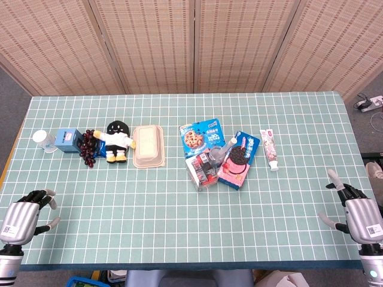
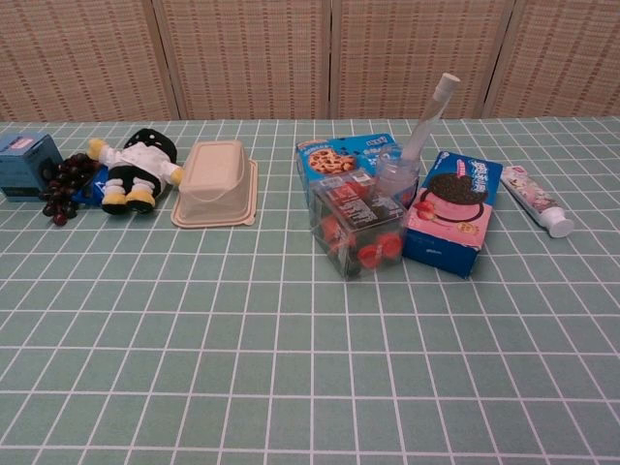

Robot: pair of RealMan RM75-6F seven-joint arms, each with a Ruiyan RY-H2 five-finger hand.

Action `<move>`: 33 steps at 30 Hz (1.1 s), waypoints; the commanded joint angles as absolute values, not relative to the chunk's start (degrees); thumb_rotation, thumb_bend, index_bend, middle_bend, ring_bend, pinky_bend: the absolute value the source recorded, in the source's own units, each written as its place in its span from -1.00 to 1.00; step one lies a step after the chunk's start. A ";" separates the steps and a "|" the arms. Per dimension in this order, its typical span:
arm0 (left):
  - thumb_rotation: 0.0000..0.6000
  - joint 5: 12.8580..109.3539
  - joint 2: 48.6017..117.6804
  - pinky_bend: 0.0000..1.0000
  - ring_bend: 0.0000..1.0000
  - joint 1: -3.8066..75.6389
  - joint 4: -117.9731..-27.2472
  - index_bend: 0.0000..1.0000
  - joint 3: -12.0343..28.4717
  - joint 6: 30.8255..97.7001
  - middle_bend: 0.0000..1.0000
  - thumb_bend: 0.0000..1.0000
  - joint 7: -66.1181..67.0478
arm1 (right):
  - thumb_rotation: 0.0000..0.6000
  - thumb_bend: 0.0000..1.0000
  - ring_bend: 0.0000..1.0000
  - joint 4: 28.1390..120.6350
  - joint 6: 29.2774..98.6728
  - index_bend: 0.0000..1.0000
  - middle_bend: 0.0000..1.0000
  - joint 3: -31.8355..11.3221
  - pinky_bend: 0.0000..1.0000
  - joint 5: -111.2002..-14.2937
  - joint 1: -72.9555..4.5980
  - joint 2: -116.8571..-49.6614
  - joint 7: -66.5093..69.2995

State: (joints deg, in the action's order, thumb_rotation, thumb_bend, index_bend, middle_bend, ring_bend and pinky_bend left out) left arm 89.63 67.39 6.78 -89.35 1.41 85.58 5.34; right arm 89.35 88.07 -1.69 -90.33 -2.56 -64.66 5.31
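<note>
- Woven screens are closing off the back of the scene, and in front of them the table [image 1: 179,233] is lying under a green checked cloth.
- Your left robot hand [image 1: 27,214] is hovering at the near left corner, released and holding nothing, with its fingers loosely curled and apart.
- Your right robot hand [image 1: 353,206] is hovering at the near right corner, also released, with its fingers spread and pointing away from you.
- Neither one is touching anything; the chest view is showing no robot hand at all.
- Nearest your left robot hand, the bunch of dark grapes [image 1: 88,143] is lying well apart, farther back and a little to the right, just beside the blue box [image 1: 69,140] and the plush doll [image 1: 116,140].
- Nearest your right robot hand, the toothpaste tube [image 1: 270,148] is lying well apart, farther back and to the left, with its long axis running roughly front to back and its cap end facing you.
- Between them, the beige container [image 1: 148,145] is sitting mid-table, a little left of centre, and the cookie packs [image 1: 200,135] and the pink Oreo box [image 1: 238,159] are sitting right of centre.
</note>
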 commanded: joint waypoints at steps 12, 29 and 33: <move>1.00 89.73 65.99 0.05 -0.30 6.41 -90.02 0.13 1.63 86.69 -0.20 -0.72 2.65 | 1.00 -0.71 -0.30 90.10 85.78 -1.00 -0.24 -3.27 0.24 -89.38 -4.84 -66.96 5.04; 1.00 89.59 63.41 0.05 -0.30 5.69 -92.52 0.13 1.65 87.64 -0.19 -0.72 0.97 | 1.00 0.23 1.00 105.59 73.72 -0.75 1.00 -11.58 1.00 -77.70 -15.63 -68.52 -10.34; 1.00 89.65 62.99 0.05 -0.30 5.51 -92.63 0.12 1.78 88.08 -0.18 -0.73 0.04 | 1.00 0.54 1.00 105.98 70.12 -0.68 1.00 -13.25 1.00 -72.46 -18.63 -70.36 -12.54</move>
